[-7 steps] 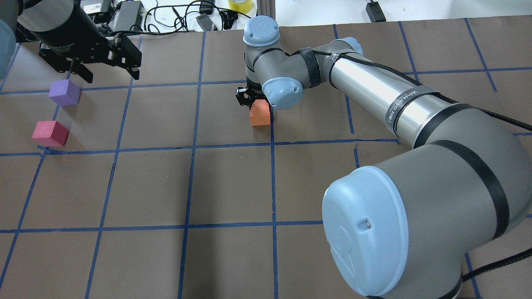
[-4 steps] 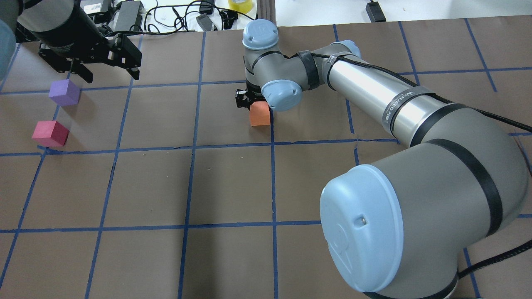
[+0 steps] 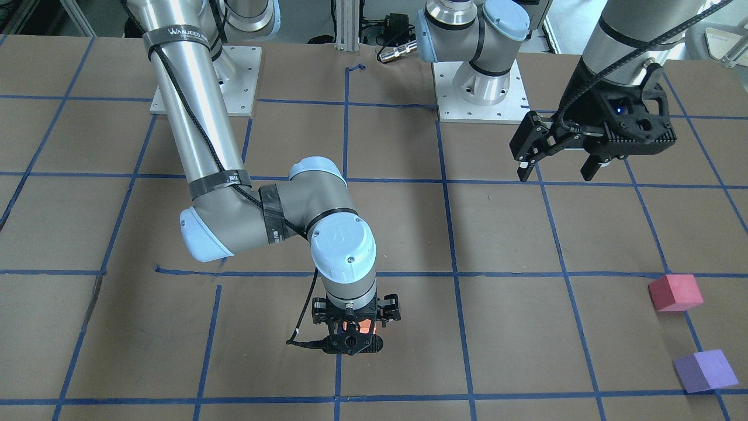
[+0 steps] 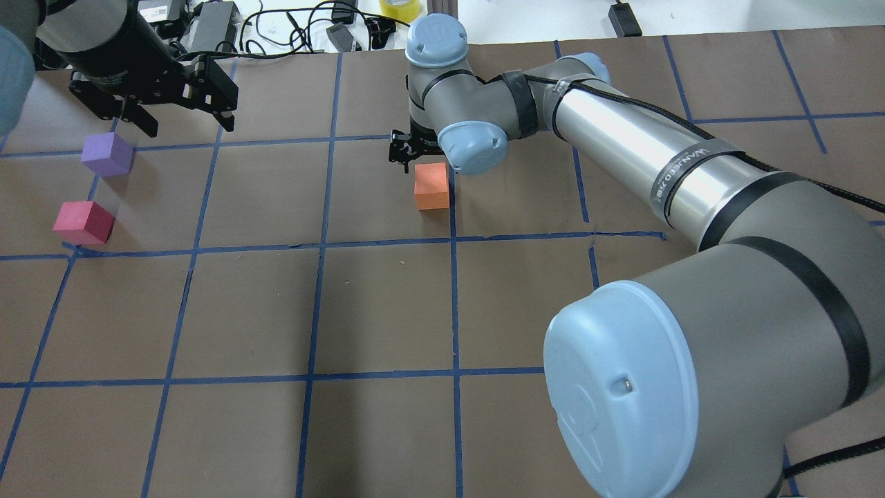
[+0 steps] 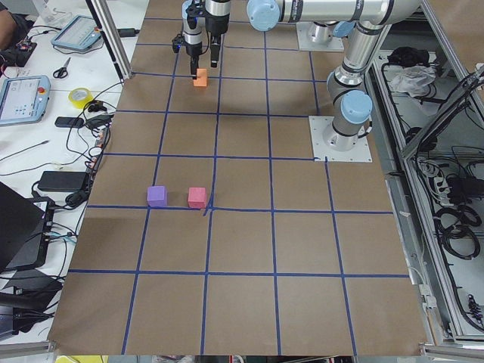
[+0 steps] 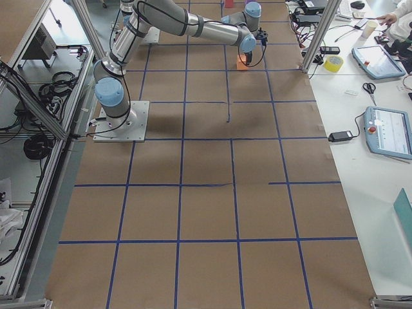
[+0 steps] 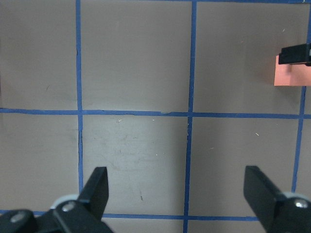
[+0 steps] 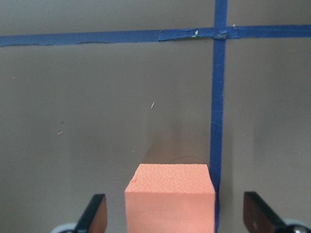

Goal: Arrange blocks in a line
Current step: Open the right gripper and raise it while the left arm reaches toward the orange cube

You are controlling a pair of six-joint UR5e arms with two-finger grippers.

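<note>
three foam-like cubes w/ a matte finish, about the same size, all on the brown counter (image 4: 249, 311), which has a blue tape grid.

orange block (image 4: 432, 187): mid-counter, flat on the surface, one side right along a blue tape line. grainy top face and crisp edges show in the right wrist view. the right end effector (image 8: 175, 196) hangs just over it, pointing straight down. its fingers (image 8: 97, 213) are spread wide, one each side of the cube w/ a clear gap on both sides, so it's not gripping.

purple block (image 4: 107, 153) and red-pink block (image 4: 84, 222): far over on the robot's left side, near each other but not touching. red-pink sits closer to the robot by a tape crossing, purple just beyond it. both are turned a bit off the grid lines. they're well apart from orange.

left end effector (image 4: 188, 124): high in the air, closer to the robot than the purple block and well inboard of it, fingers spread wide, holding nothing. left wrist view looks down on bare grid, w/ the orange block at the right edge, partly covered by a dark finger of the right end effector.
</note>
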